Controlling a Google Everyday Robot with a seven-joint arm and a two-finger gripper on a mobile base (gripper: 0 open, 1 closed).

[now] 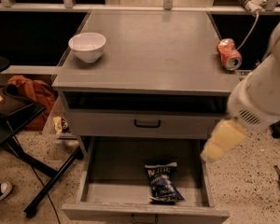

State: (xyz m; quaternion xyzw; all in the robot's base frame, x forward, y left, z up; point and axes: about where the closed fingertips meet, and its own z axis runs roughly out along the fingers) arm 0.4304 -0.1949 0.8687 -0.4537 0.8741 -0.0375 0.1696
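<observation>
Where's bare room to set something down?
On the cabinet top, a wide bare stretch between white bowl and red can. In the open bottom drawer, bare floor left of the chip bag; tighter on its right, where the claw hangs by the right wall.
</observation>
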